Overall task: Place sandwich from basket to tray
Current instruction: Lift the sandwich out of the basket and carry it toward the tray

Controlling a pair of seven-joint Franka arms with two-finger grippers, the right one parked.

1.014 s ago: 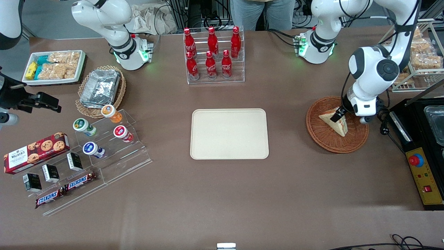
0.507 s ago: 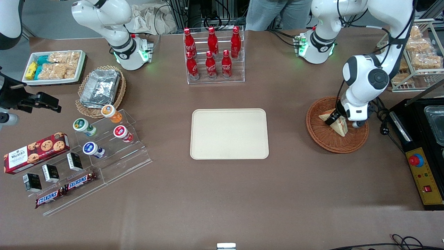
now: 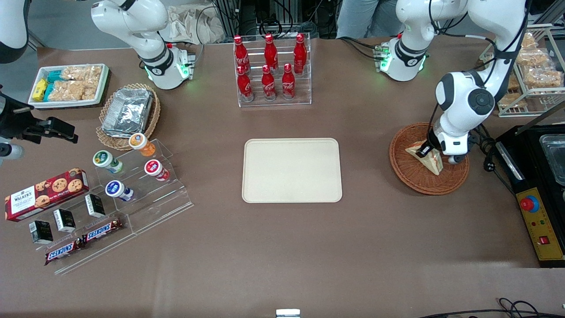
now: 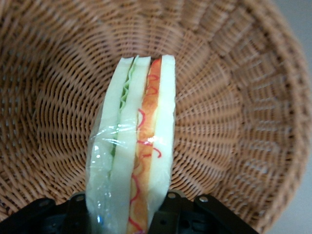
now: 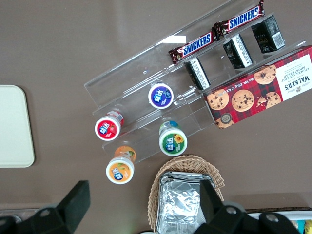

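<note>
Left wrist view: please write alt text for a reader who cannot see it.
A plastic-wrapped sandwich, cut edge showing pale bread, green lettuce and red-orange filling, stands on edge between the two black fingers of the left arm's tool, which sits low inside the basket. The reddish-brown woven basket fills the view around the sandwich.

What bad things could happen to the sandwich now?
The end effector sits low in the basket, its fingers on either side of the sandwich.

1. The wrap looks shiny, so the sandwich might slip out when lifted.
2. Soft bread could get squashed if squeezed hard.
3. A low lift might bump the basket's rim on the way to the tray.
</note>
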